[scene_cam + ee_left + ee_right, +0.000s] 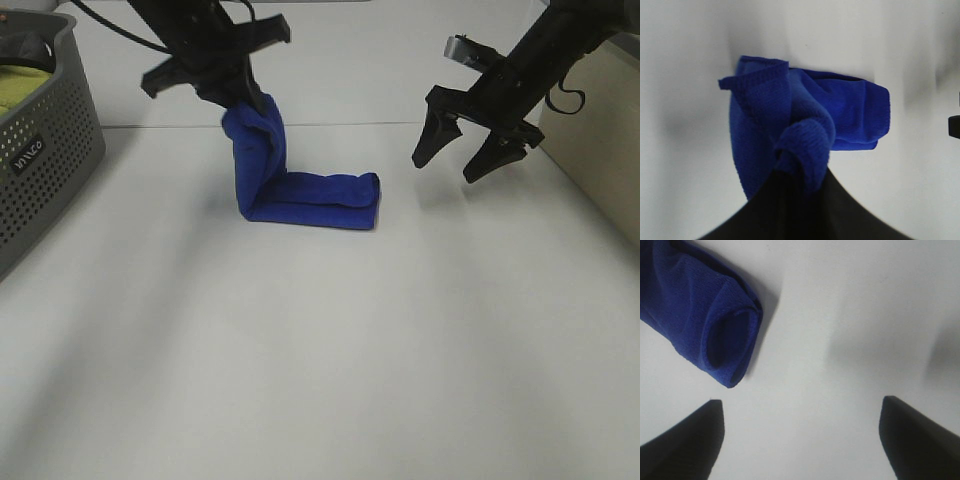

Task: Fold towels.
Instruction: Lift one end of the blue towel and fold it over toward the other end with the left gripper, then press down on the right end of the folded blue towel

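The royal-blue towel (300,180) is folded into a thick strip bent like an L: one end lies flat on the white table (320,340), the other rises upright. My left gripper (243,98) is shut on that raised end, and the left wrist view shows the towel (805,120) bunched at the closed jaws. My right gripper (470,152) hangs open above the table, to the right of the towel's flat end, holding nothing. In the right wrist view the towel's rolled end (715,325) lies ahead of the spread fingertips (695,440).
A grey perforated basket (45,150) with a yellow-green cloth (25,85) inside stands at the left edge. A beige box wall (605,150) runs along the right side, close behind the right arm.
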Action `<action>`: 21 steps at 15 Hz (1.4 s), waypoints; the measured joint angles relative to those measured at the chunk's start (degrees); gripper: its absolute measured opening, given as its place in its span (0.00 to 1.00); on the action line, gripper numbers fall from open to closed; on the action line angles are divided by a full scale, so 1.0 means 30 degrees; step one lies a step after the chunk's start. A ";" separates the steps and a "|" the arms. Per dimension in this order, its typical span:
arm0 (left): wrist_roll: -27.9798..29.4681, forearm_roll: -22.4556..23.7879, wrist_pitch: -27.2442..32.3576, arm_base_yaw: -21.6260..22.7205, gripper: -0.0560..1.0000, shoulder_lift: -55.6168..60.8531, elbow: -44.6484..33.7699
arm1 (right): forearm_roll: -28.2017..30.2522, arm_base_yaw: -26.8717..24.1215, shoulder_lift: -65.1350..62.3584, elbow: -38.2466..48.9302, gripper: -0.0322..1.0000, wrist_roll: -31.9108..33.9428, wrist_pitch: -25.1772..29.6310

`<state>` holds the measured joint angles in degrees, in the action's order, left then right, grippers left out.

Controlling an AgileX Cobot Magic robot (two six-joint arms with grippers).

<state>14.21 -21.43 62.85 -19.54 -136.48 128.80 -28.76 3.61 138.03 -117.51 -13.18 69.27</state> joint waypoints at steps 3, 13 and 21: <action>0.0229 -0.1299 -0.2273 -0.1203 0.14 -0.1509 0.0000 | -0.0076 0.0000 0.0000 0.0000 0.82 0.0057 0.0000; 0.1853 -0.6226 -0.5634 -0.1929 0.58 -0.2750 0.0000 | -0.1050 0.0000 0.0000 0.0000 0.82 0.0134 0.0000; -0.0879 -0.5940 -0.4813 0.1757 0.58 -0.2445 0.2464 | -0.6856 0.1872 -0.1814 -0.0038 0.82 -0.1375 0.0000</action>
<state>11.57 -39.25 48.41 -14.27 -143.81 136.19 -49.33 9.22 132.58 -117.63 -17.30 69.27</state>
